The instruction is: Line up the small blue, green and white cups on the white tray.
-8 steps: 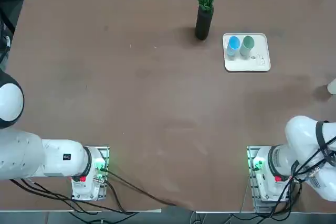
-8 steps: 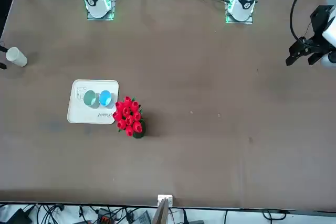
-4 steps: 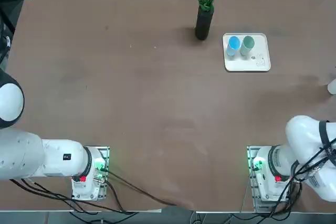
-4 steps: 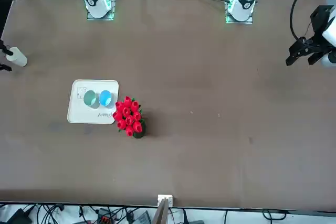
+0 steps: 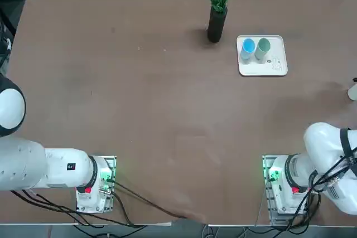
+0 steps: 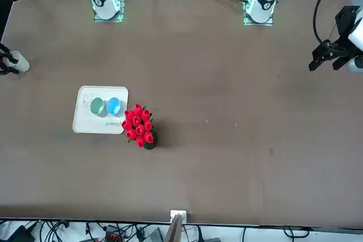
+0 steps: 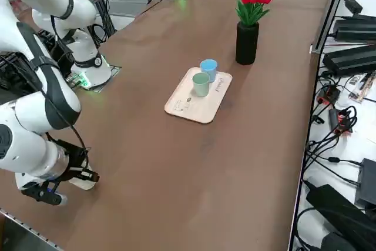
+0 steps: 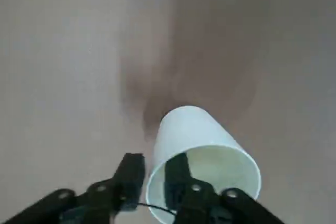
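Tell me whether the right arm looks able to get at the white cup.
Most likely yes: the right gripper is at the white cup, one finger outside its wall, the other inside its mouth, with nothing visible in the way.

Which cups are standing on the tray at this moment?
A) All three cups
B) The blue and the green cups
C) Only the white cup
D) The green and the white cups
B: the blue cup and the green cup stand on the tray, while the white cup is off it, at the right gripper.
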Controlling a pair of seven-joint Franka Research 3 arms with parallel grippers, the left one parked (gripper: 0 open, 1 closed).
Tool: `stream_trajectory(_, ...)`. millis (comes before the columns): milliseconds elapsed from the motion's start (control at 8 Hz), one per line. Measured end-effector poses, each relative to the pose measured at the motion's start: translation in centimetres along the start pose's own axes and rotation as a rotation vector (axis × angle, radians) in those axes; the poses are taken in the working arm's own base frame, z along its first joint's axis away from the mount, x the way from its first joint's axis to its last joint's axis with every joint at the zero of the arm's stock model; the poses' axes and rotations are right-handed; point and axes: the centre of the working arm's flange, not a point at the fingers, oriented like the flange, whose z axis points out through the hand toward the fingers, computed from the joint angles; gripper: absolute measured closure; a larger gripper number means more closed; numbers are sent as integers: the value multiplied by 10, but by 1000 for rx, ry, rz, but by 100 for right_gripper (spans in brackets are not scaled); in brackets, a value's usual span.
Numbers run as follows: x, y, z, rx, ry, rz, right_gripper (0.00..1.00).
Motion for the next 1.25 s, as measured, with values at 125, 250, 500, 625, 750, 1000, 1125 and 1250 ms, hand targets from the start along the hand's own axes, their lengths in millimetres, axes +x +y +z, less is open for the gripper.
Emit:
stream_trajectory(125, -1, -2, 0, 2, 0, -3, 95)
stream_trajectory(250, -2, -4, -6, 2, 0, -10, 96)
stream_trajectory(500, -22, -17, -22, -31, -54, -76, 96)
stream_trajectory(625, -45, -37, -39, -45, -84, -127, 96)
stream_trajectory(750, -79, -65, -59, -53, -107, -189, 96)
stream_trajectory(1000, -166, -132, -80, -68, -139, -205, 96)
stream_trajectory(1125, -209, -163, -74, -85, -153, -182, 96)
stream_trajectory(1250, -250, -190, -60, -107, -159, -156, 96)
